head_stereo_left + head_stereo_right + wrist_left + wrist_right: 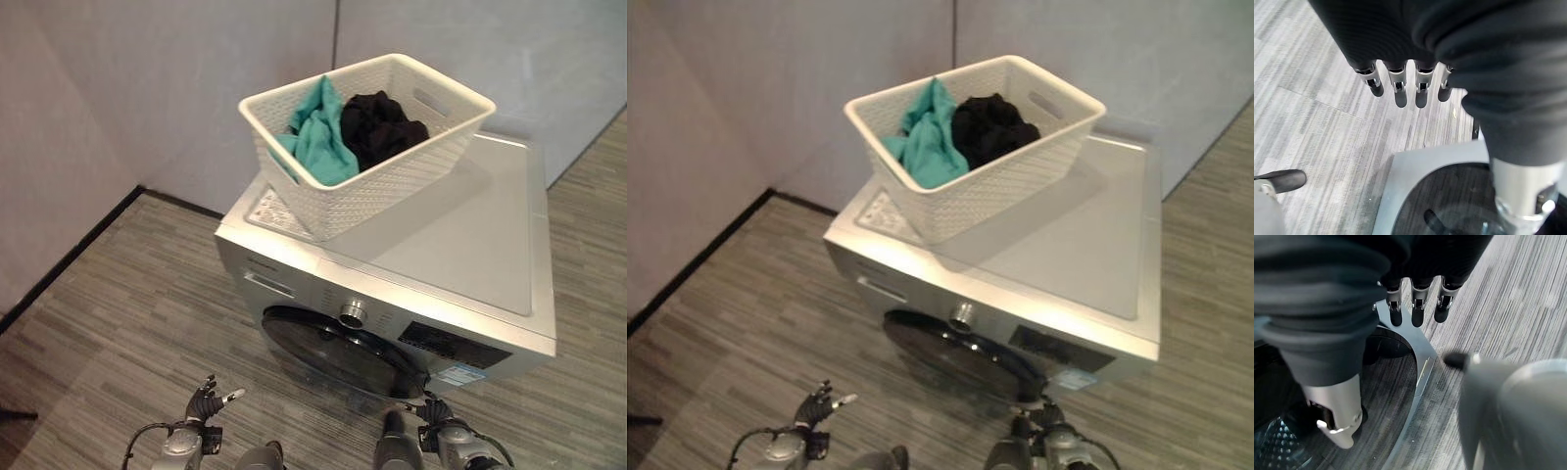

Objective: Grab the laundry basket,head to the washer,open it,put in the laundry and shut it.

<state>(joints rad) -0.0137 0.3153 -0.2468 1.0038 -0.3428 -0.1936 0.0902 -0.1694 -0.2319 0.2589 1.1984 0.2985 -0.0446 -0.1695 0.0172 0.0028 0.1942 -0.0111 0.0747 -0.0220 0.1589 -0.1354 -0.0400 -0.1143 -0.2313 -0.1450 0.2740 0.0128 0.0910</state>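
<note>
One washer point(460, 245) stands before me on the striped floor point(127, 294), silver, its flat top carrying the load. I note its round dark door point(343, 357) is closed in the front face, with a silver knob point(352, 313) just above it and a dark panel point(453, 346) beside the knob.

The white laundry basket point(392, 181) sits on the washer's top at the far left corner, turned at an angle to the edges, one corner reaching out over the left edge. Inside it I see a teal garment point(318, 137) on the left side and a black garment point(380, 125) touching it on the right.

My left hand point(203, 403) hangs low in front of the washer, off its front left corner, holding nothing; the left wrist view shows its fingers point(1397, 88) straight and side by side over the floor. My right hand point(439, 413) hangs below the door's right side, fingers point(1418, 308) likewise straight, empty, clear of the door.
</note>
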